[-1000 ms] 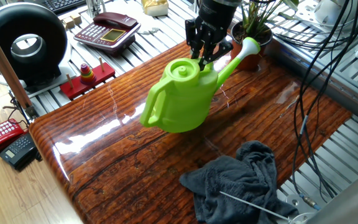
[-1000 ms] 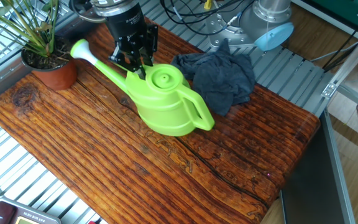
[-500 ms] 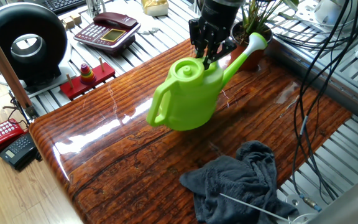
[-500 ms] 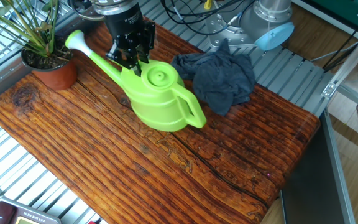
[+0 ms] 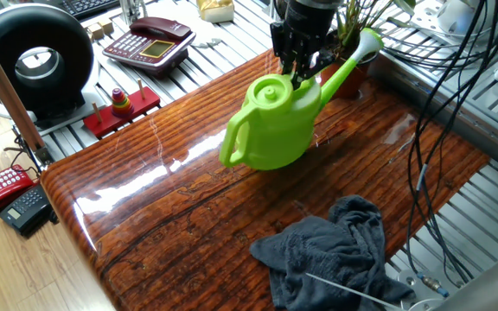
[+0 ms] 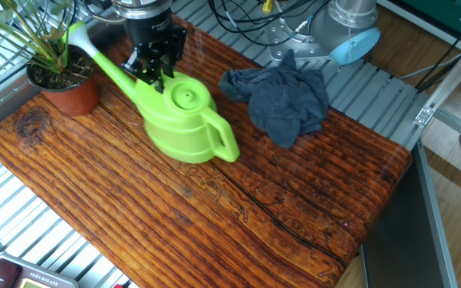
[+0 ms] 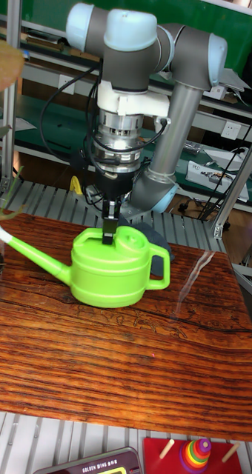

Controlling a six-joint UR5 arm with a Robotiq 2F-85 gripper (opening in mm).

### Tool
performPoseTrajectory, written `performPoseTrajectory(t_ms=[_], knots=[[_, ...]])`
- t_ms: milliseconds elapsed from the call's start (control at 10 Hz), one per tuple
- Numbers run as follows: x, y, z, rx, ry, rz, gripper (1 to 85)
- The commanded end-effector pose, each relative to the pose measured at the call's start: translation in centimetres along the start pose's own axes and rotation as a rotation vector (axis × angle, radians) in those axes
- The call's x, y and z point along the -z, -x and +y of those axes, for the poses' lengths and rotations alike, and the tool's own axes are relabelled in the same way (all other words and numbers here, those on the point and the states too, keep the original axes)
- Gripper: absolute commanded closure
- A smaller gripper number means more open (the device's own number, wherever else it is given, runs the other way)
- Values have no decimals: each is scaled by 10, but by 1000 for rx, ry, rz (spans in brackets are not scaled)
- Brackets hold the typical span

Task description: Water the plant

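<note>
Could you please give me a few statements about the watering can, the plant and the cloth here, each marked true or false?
1. The gripper holds the bright green plastic watering can at its top. True.
2. The can's spout points towards the grassy plant in the terracotta pot. True.
3. The dark grey crumpled cloth lies inside the pot. False: it lies on the wooden table.
4. The can lies on its side. False: it is roughly upright.

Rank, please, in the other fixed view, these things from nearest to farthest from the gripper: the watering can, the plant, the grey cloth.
From the gripper:
1. Watering can: held at its top, under the gripper.
2. Plant: at the table's far left corner, by the spout.
3. Grey cloth: to the right, on the table edge; slightly farther than the plant.
</note>
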State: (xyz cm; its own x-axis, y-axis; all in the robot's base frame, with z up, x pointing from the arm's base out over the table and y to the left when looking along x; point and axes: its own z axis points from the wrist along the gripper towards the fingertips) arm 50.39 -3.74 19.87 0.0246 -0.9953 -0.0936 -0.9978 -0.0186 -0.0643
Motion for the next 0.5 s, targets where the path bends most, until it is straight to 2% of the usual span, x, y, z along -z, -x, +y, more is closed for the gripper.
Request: performPoseTrajectory(t_ms=[0, 100, 200, 300, 400], knots=[[3, 0, -28, 14, -109, -2, 847], [4, 3, -38, 6, -146, -12, 847], [5, 3, -41, 6, -160, -13, 847], [5, 0, -40, -3, -153, -2, 847], [4, -3, -33, -35, -127, 9, 847]])
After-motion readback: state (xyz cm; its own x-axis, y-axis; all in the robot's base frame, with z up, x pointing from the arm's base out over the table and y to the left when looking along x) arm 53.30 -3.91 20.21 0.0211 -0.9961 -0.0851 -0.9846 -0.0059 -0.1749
